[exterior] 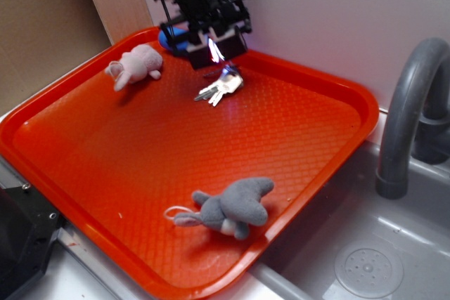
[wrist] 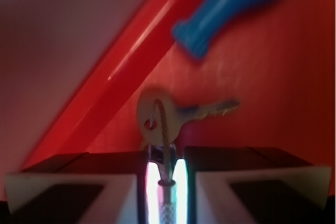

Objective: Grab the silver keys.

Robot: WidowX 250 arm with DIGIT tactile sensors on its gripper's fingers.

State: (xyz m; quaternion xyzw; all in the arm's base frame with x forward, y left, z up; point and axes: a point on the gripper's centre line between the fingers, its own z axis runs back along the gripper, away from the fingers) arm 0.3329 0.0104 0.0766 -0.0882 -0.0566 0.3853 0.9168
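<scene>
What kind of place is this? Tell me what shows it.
Probably a toy kitchen or sink-side test bench: a grey sink basin with a curved faucet sits beside an orange tray holding plush toys and the silver keys.

**Orange tray, four things on it**

Here's the orange tray (exterior: 84,173), textured floor, raised rim, sitting beside a grey sink (exterior: 394,258). Taking the silver keys (exterior: 219,89) as our marker: they lie fanned toward the tray's far side, their upper end up at the claw (exterior: 216,48). Left of the keys, a pink plush (exterior: 135,65) lies near the rim. Behind the keys, in the far corner, a blue toy (exterior: 173,38). Well in front of the keys, a grey plush (exterior: 230,207) rests by the near edge.
</scene>
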